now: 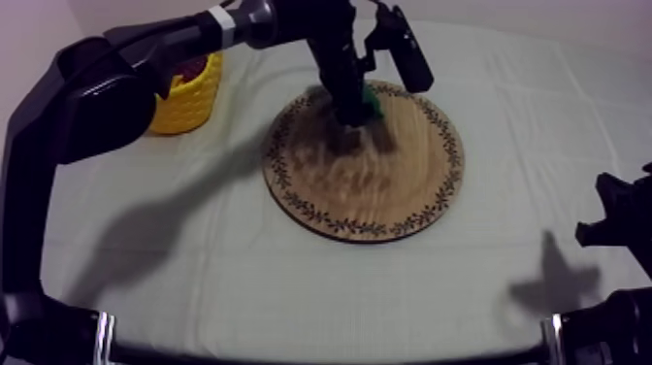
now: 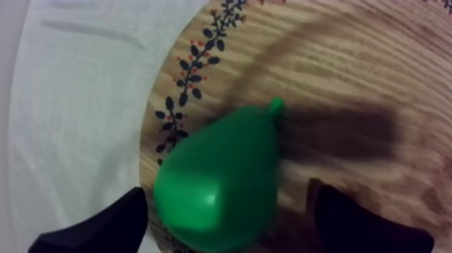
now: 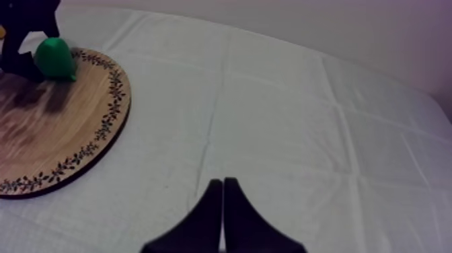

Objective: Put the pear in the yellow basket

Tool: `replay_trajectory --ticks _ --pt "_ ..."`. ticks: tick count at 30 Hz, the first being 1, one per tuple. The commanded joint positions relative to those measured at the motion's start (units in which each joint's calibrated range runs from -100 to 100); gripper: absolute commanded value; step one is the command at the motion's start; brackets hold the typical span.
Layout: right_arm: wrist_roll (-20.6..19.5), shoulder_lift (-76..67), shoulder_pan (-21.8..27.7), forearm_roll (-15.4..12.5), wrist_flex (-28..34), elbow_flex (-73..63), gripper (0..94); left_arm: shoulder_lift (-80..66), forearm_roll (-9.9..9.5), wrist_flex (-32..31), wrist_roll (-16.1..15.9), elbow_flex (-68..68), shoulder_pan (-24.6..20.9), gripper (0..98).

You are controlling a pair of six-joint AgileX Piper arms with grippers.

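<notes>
pear (image 2: 218, 182): on wooden board (image 1: 369, 194), near its far rim
left claw (image 2: 229, 195): fingers apart, either side of pear
right claw (image 3: 222, 188): fingers pressed together, empty, above desk (image 1: 543, 116) near right edge
yellow basket (image 1: 189, 97): far-left corner of desk

The table (image 1: 543, 126) under a grey-white cloth (image 3: 282, 107), seen from above at a slant; the cloth is crossed by straight fold creases. A round wooden board (image 1: 369, 184), pale-grained, with a rim band of dark leaf sprigs and small red dots, lies flat on the cloth; a yellow basket (image 1: 189, 102) with a knobbly wall stands on the cloth to the left of the board and slightly beyond it, near but not touching; dark shadows fall on the cloth on the near left and near right of the board.
</notes>
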Motion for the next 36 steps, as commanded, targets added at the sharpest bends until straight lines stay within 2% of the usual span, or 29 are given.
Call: replay_trajectory --ticks 1,9,15,24,36 --pt "0.0 0.0 0.0 0.0 0.0 0.1 0.3 1.0 -0.08 0.1 0.0 -1.0 0.0 92.2" --pt "0.0 0.0 0.0 0.0 0.0 0.1 0.3 3.4 -0.34 0.6 -0.3 -4.0 -0.2 89.9" --pt "0.0 0.0 0.0 0.0 0.0 0.1 0.3 3.8 -0.21 -0.7 0.1 -5.1 -0.2 70.8" --pt "0.0 0.0 0.0 0.0 0.0 0.1 0.3 3.9 0.36 -1.6 -1.2 -5.5 -0.5 49.7" --pt "0.0 0.0 0.0 0.0 0.0 0.1 0.3 1.7 1.17 -2.6 -1.9 -5.4 -1.5 45.1"
